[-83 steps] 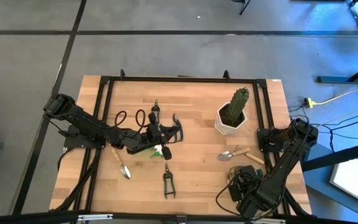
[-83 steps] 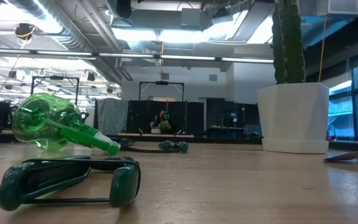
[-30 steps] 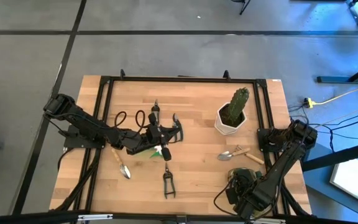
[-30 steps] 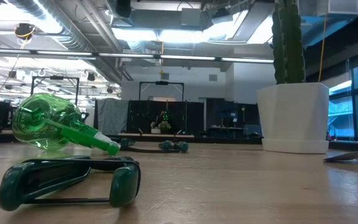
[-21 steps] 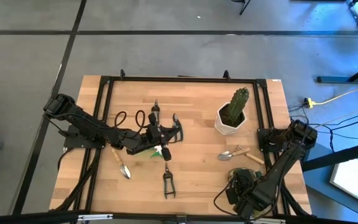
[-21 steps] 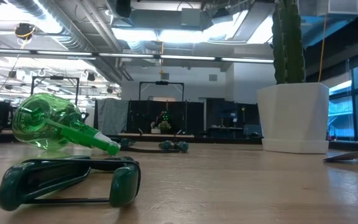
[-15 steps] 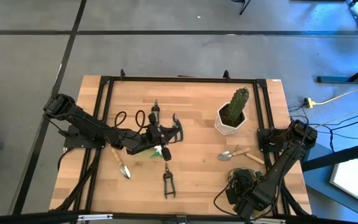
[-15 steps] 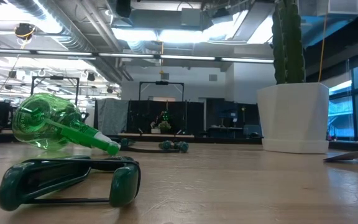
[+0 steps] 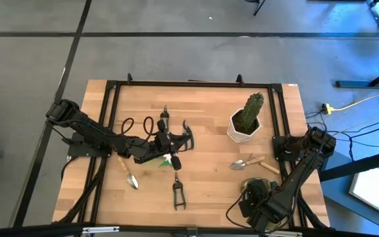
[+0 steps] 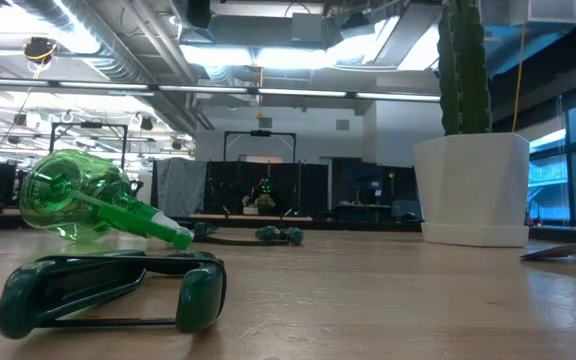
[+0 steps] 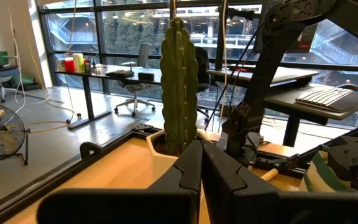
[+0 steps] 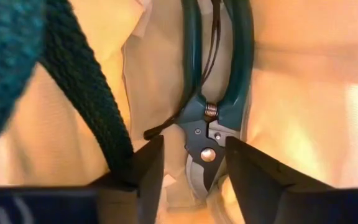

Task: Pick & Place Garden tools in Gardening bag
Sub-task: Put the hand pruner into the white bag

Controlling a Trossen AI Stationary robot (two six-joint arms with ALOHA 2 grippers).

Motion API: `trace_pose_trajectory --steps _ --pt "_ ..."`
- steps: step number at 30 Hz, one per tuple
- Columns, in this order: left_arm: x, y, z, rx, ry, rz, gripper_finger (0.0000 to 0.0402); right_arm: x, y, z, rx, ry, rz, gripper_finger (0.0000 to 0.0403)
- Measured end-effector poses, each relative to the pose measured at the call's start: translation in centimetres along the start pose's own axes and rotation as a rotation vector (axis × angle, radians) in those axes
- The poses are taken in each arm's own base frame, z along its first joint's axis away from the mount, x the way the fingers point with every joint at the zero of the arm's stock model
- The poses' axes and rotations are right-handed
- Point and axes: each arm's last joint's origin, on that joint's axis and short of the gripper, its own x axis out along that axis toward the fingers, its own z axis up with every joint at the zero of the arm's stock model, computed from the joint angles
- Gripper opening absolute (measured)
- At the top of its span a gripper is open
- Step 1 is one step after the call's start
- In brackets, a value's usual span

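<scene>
Pruning shears [image 12: 213, 93] are seen inside the gardening bag [image 12: 291, 118], between the spread right gripper [image 12: 194, 168] jaws. Spray bottle [image 9: 158, 158], trowels, other shears are left; left gripper [image 11: 200, 171] pressed shut.

Grey floor [image 9: 176, 59], windowed office beyond.

Four cameras: one overhead, one at desk level, one on each wrist.

The high view looks straight down on the whole desk [image 9: 202, 131]. The low view skims its top toward the room, sharing the cactus pot [image 9: 243, 131] and spray bottle [image 10: 78, 205]. The left wrist view faces that cactus; the right wrist view sits very close over shears [image 12: 213, 93] against fabric.
</scene>
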Motion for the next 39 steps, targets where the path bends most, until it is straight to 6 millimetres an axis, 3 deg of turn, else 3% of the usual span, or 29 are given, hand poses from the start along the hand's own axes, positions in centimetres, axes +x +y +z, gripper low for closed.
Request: trace_pose_trajectory --steps 8,12,18,28,35,39 --pt "0.0 0.0 0.0 0.0 0.0 0.0 0.0007 0.0 0.1 0.1 -0.023 0.001 0.001 0.0219" --pt "0.0 0.0 0.0 0.0 0.0 0.0 0.0007 -0.6 0.0 0.2 -0.034 0.006 0.008 0.022" --pt "0.0 0.0 0.0 0.0 0.0 0.0 0.0001 -3.1 -0.2 0.4 -0.042 -0.039 -0.009 0.022" --pt "0.0 0.0 0.0 -0.001 -0.001 0.0 0.0007 -3.5 -0.3 0.5 -0.051 -0.039 -0.009 0.022" --pt "0.0 0.0 0.0 -0.002 -0.002 0.0 0.0002 -6.1 -0.9 1.0 -0.065 -0.058 -0.029 0.022" --pt "0.0 0.0 0.0 -0.002 -0.002 0.0 0.0004 -6.4 -0.9 1.0 -0.066 -0.059 -0.032 0.022"
